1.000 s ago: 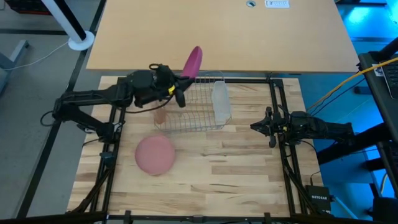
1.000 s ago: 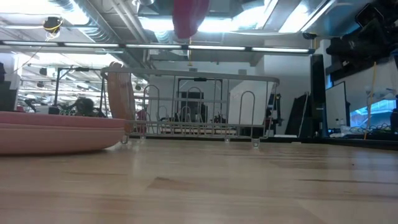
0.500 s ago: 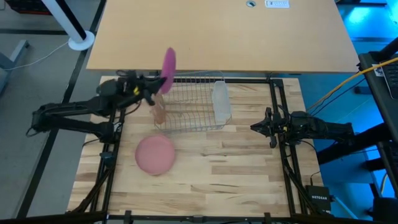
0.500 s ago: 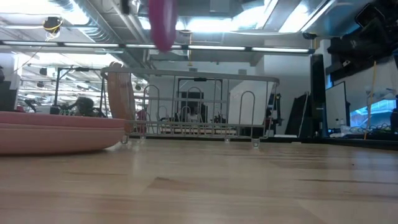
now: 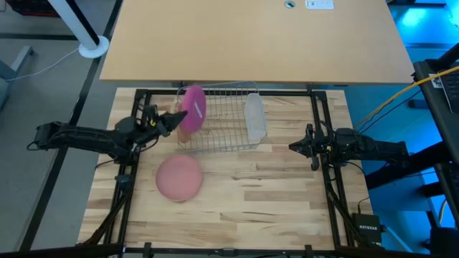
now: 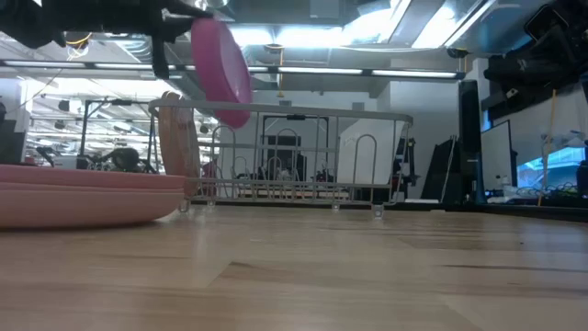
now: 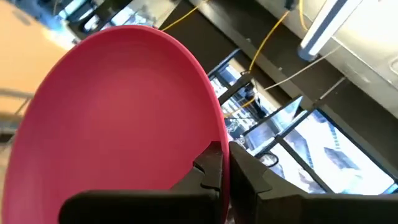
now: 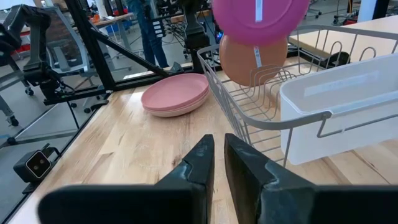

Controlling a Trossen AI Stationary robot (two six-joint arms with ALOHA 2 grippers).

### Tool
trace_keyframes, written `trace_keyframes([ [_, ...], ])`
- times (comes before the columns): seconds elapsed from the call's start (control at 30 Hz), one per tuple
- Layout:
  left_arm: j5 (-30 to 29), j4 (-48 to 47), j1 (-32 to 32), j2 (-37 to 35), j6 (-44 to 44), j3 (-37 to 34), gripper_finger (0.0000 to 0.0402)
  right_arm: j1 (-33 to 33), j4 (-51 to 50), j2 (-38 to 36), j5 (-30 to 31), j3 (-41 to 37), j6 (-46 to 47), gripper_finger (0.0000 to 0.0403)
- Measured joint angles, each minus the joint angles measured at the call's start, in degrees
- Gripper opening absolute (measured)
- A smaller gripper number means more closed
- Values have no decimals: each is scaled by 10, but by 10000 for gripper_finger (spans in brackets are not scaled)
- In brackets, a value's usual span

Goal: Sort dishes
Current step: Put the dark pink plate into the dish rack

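My left gripper is shut on a bright magenta plate, held over the left end of the wire rack. A tan-orange plate stands on edge in the rack's wires just below it. A pale pink plate lies flat on the wooden table, nearer than the rack. My right gripper waits slightly open at the table's right side, touching nothing. My left gripper pinches the magenta plate's rim between its two fingers. The fingers reach in from the table's left, about level and slanting slightly up. The plate is lifted clear of the table and tilted steeply on edge, with its lower edge about level with the rack's top rim.
A translucent cup hangs at the rack's right end. A black frame runs around the wooden table. A tan tabletop lies beyond the far edge. Bare wood shows near the table's front and centre.
My left gripper has come down and drawn back toward the table's left and near edges, rolling as it went, still shut on the magenta plate. The plate has dropped from high beyond the rack's far side to just over the rack's left end and now shows more of its face.
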Motion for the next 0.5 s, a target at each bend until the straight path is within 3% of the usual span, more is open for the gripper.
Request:
trace_keyframes([
  [0.27, -91, -7, -51, 12, -30, -4, 0, 0, -1, 0, 0, 0, 0, 44],
  [0.5, -134, -14, -72, 41, -61, -4, 0, 0, -1, 0, 0, 0, 0, 44],
])
